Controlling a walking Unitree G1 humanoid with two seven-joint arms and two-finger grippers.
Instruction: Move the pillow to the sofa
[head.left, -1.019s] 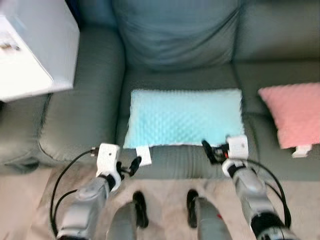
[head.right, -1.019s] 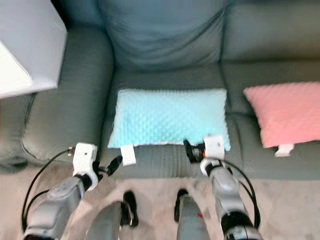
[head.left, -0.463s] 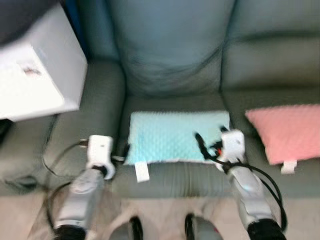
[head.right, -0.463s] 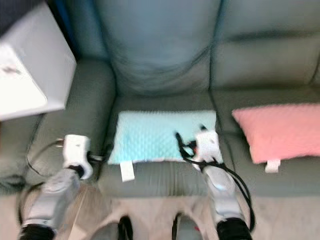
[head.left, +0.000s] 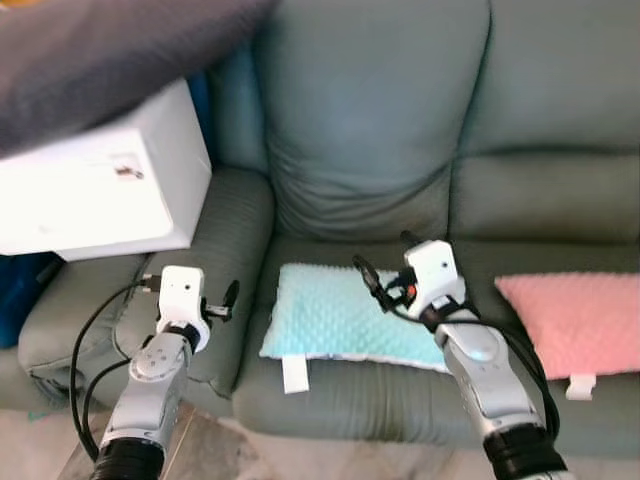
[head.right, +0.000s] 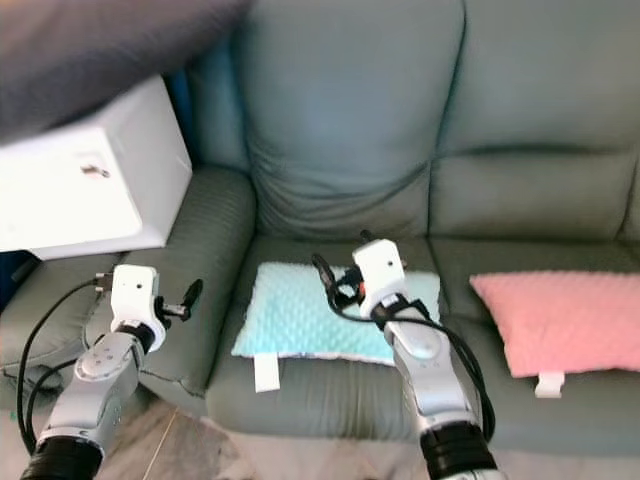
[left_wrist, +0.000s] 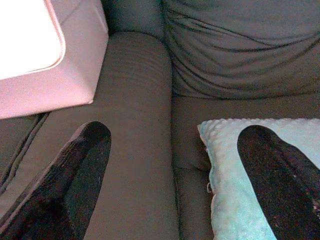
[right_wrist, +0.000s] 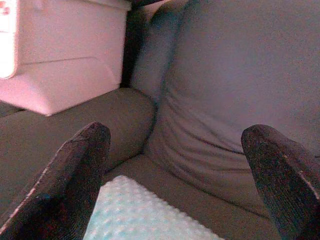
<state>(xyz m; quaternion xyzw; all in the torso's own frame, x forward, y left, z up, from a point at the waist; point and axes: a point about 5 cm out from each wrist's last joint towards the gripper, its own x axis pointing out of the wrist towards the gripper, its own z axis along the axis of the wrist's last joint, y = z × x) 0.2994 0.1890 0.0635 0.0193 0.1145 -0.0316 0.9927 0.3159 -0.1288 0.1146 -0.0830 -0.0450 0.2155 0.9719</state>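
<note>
The light blue pillow (head.left: 335, 322) lies flat on the seat of the grey-green sofa (head.left: 370, 130), a white tag hanging over the seat's front edge. My right gripper (head.left: 385, 260) hovers open above the pillow's rear right part, nothing between its fingers; in the right wrist view the gripper (right_wrist: 176, 132) frames the sofa back, with the pillow (right_wrist: 140, 210) below. My left gripper (head.left: 226, 300) is open over the sofa's left armrest, just left of the pillow. In the left wrist view the gripper (left_wrist: 175, 131) spans the armrest and the pillow's corner (left_wrist: 225, 165).
A pink pillow (head.left: 572, 322) lies on the seat to the right. A white box (head.left: 100, 195) stands on the left armrest, with a dark grey mass (head.left: 100, 50) above it. A strip of floor (head.left: 220, 455) runs along the sofa's front.
The camera has tilted up, showing more of the sofa back. Both arms have risen; the right gripper went from the pillow's front edge to above it. The pillow stayed on the seat.
</note>
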